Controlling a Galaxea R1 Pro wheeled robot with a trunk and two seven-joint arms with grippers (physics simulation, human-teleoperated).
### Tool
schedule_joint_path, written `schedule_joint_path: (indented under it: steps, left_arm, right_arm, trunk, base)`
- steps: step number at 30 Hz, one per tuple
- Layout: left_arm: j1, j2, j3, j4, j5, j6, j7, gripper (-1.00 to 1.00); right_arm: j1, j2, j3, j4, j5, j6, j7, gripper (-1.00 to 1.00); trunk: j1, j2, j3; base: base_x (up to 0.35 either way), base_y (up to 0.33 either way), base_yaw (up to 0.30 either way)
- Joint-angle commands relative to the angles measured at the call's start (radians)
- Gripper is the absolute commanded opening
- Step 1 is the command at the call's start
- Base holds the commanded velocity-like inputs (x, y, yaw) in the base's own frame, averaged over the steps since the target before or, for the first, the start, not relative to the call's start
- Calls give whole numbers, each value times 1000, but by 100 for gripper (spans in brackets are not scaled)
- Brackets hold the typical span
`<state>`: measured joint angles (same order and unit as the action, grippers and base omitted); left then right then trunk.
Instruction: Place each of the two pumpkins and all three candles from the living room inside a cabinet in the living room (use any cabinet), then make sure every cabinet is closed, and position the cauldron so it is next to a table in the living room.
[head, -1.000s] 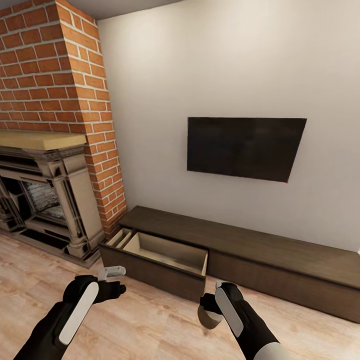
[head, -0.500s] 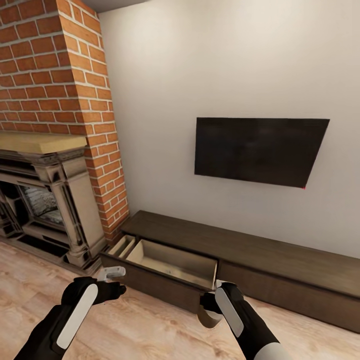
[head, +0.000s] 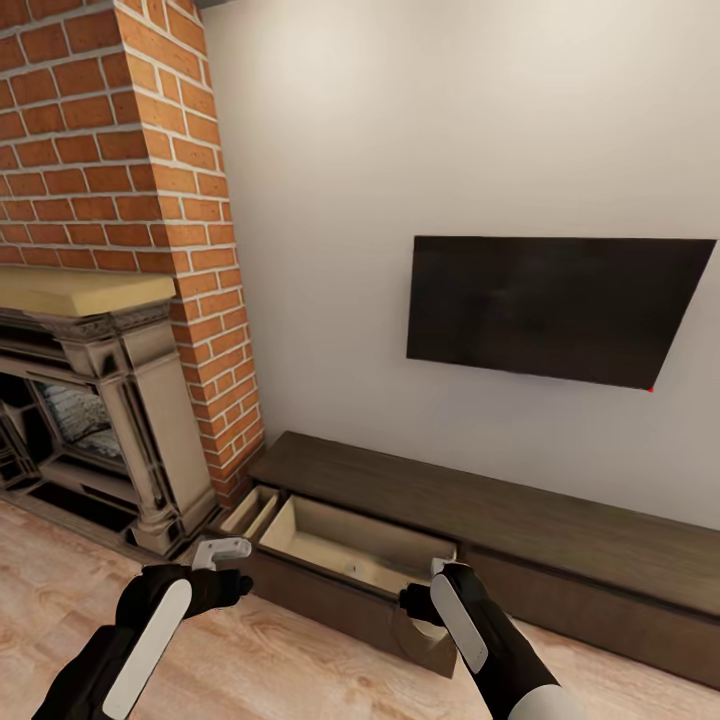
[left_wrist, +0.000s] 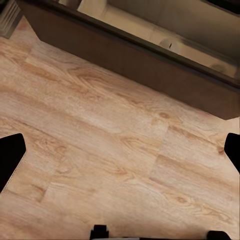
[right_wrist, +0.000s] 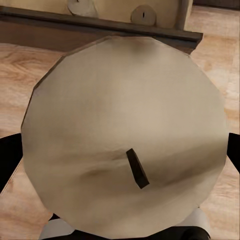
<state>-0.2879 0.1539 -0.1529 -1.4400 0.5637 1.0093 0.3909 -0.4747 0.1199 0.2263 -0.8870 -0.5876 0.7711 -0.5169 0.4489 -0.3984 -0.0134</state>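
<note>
The dark brown cabinet (head: 520, 515) runs along the white wall, its left drawer (head: 345, 535) pulled open. My right gripper (head: 418, 618) hangs at that drawer's front edge, shut on a beige candle (right_wrist: 125, 135) with a dark wick; in the head view the candle (head: 408, 634) shows just below the wrist. Two more candles (right_wrist: 82, 6) (right_wrist: 143, 14) lie on the drawer's floor. My left gripper (head: 228, 572) hovers over the plank floor short of the drawer's left end, open and empty, its black fingertips (left_wrist: 11, 155) spread wide. The pumpkins, cauldron and table are out of view.
A brick fireplace (head: 110, 200) with a stone surround (head: 150, 430) stands to the left of the cabinet. A black TV (head: 555, 308) hangs on the wall above it. Light wood floor (left_wrist: 100, 150) lies in front of the drawer.
The whole view has shifted: the cabinet and its open drawer now sit closer under my arms. Both grippers keep their pose, the right one still holding the candle.
</note>
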Motion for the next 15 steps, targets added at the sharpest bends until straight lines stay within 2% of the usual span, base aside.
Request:
schedule_joint_path:
  steps: [1,7,11,15]
  left_arm:
    - [0,1,-2,-2,10,2,11,100]
    - [1,1,-2,-3,10,2,12,100]
    - [1,1,-2,-3,10,2,11,100]
    - [1,1,-2,-3,10,2,11,100]
  right_arm:
    - [-1,0,2,-1,-11,0,-10,-100]
    - [-1,-1,-1,-1,-12,1,-9,-100]
    - [-1,-1,-5,-1,-12,1,-9,-100]
    - [-1,-2,-7,-1,-12,1,-9,-100]
  trunk:
    - [1,-2,-1]
    - [1,-2,-1]
    - [1,-2,-1]
    - [1,-2,-1]
  base:
    - [304,186,0]
    - [272,178,-3]
    - [93,53,-92]
    - [24,28,-209]
